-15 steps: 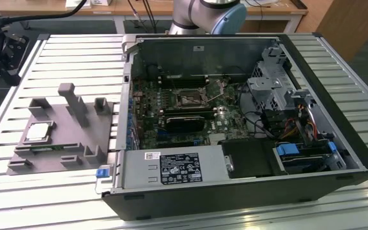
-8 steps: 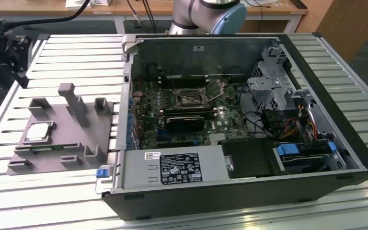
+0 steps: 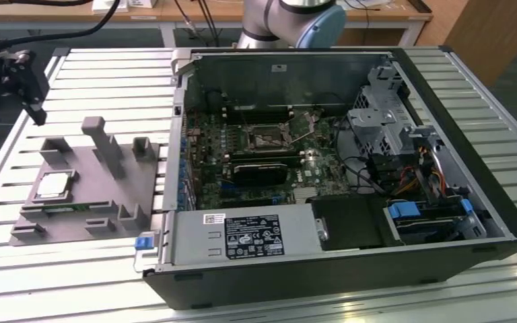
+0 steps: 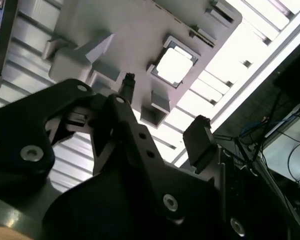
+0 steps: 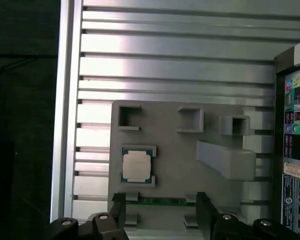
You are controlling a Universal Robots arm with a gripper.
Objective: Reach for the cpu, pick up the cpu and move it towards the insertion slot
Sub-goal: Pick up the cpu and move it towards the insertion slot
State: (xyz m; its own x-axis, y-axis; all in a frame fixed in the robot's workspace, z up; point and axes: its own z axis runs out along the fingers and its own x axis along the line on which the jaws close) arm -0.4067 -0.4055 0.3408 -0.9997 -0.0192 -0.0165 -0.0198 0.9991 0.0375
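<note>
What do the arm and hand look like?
The arm has silver-grey round joints with a light blue cap. The hand is matte black: two blocky fingers on hinged links, with silver screw heads on its body.

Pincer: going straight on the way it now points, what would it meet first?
The open pincer would probably meet the cpu or the grey holder around it; depth unclear.

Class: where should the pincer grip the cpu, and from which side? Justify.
Pinch two opposite edges of the cpu, coming straight down: it lies flat, lid up, in a recess of the grey fixture, so probably only its edges offer purchase.
</note>
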